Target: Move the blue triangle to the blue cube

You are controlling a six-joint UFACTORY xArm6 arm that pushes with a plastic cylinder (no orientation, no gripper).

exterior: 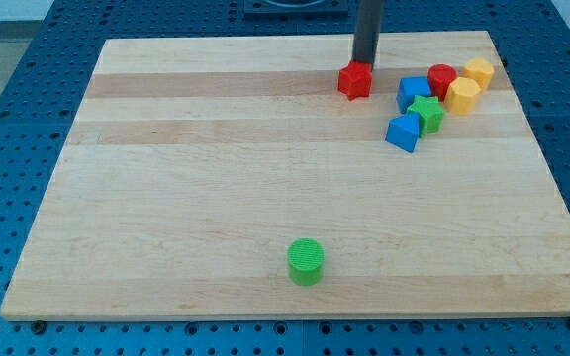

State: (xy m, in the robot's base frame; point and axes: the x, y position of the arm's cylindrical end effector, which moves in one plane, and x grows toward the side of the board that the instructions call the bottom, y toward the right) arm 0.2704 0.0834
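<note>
The blue triangle (403, 133) lies at the view's upper right on the wooden board (216, 198). The blue cube (413, 92) sits just above it, with a green star (427, 113) wedged between them on the right. My tip (364, 63) is at the view's top, touching the upper edge of a red star-shaped block (355, 80). The tip is left of and above the blue cube, well apart from the blue triangle.
A red cylinder (442, 78) and two yellow blocks (462, 96) (479, 71) crowd the right side of the blue cube. A green cylinder (306, 261) stands alone near the view's bottom centre. Blue perforated table surrounds the board.
</note>
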